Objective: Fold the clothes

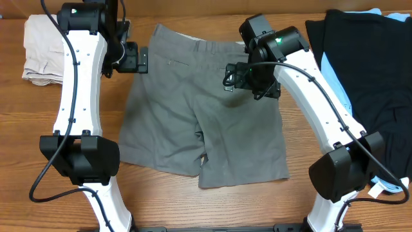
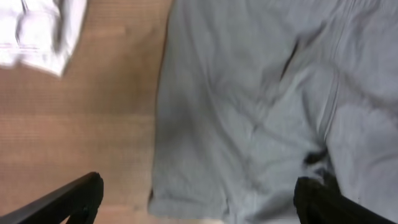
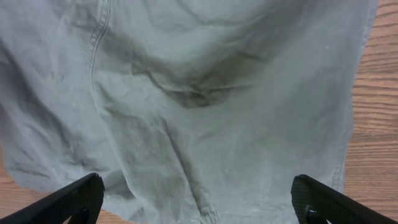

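The grey shorts (image 1: pixel 193 109) lie spread flat on the wooden table, waistband at the far side and legs toward me. My left gripper (image 1: pixel 143 60) hovers open and empty at the left end of the waistband. In the left wrist view its open fingers (image 2: pixel 199 185) straddle the shorts' left edge (image 2: pixel 261 112) and bare wood. My right gripper (image 1: pixel 233 76) hovers open and empty over the shorts' right half, below the waistband. In the right wrist view the wide-open fingers (image 3: pixel 198 183) frame wrinkled grey cloth (image 3: pixel 217 93).
A folded beige garment (image 1: pixel 42 51) lies at the far left and also shows in the left wrist view (image 2: pixel 37 31). A black garment (image 1: pixel 367 64) over a light-blue one (image 1: pixel 333 76) lies at the right. Bare wood lies in front of the shorts.
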Available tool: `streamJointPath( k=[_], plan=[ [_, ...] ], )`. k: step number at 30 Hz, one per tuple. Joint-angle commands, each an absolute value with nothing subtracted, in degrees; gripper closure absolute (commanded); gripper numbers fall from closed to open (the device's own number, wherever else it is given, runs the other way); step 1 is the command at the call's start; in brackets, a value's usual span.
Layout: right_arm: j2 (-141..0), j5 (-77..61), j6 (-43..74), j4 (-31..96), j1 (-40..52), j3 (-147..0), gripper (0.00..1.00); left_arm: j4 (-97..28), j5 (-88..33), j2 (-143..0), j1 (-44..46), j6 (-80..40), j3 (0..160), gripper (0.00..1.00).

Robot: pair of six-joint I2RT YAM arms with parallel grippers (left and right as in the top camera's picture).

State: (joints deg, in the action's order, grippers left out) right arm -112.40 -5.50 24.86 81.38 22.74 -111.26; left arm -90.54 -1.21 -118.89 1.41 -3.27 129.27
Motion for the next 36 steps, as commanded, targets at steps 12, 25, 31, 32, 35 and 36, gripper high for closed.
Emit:
streamJointPath(
  k=[12, 25, 31, 32, 35, 36],
  plan=[
    [-97.69, -4.51, 23.55, 87.39, 17.61, -111.18, 0.0, -96.82, 1.69, -102.72, 3.11, -7.84, 129.6, 0.0],
    [-88.53, -4.51, 24.99, 94.43, 17.61, -111.15, 0.0, -96.82, 0.6, -94.08, 6.31, -8.03, 128.2, 0.0],
    [-85.89, -4.51, 25.41, 94.72, 19.07, -109.25, 0.0, -96.79, 4.8, -88.09, 6.79, -11.44, 120.42, 0.0],
    [-85.82, -4.51, 25.39, 94.35, 19.49, -108.16, 0.0, -96.77, 6.24, -87.02, 6.79, -12.14, 118.61, 0.0],
    [-85.82, -4.54, 25.39, 91.53, 19.99, -103.85, 0.0, -95.2, 8.93, -84.9, 6.72, -12.49, 113.25, 0.0],
    [-85.82, -4.54, 25.39, 89.95, 19.97, -101.93, 0.0, -94.11, 9.23, -84.6, 6.74, -12.47, 111.59, 0.0]
  ],
)
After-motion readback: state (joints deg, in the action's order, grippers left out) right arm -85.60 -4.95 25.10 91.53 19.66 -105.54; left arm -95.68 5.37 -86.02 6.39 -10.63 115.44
